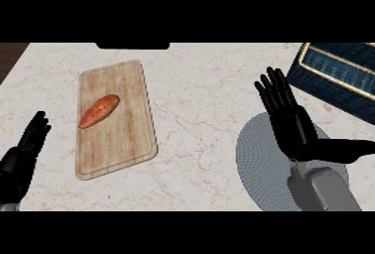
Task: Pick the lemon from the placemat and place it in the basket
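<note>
A round grey placemat [256, 158] lies at the counter's right side. My right hand [304, 136] hovers over it, open, with its fingers straight and pointing away and the thumb stretched out to the right. No lemon shows in the head view; the hand and forearm hide much of the placemat. The basket [333, 74], dark blue with pale trim, stands at the far right corner, just beyond the fingertips. My left hand [21, 158] rests open at the lower left edge, fingers up, holding nothing.
A wooden cutting board [128, 144] lies left of centre with an orange sweet potato [99, 110] on it. Pale marble counter runs between the board and the placemat. A dark object [132, 45] sits at the counter's far edge.
</note>
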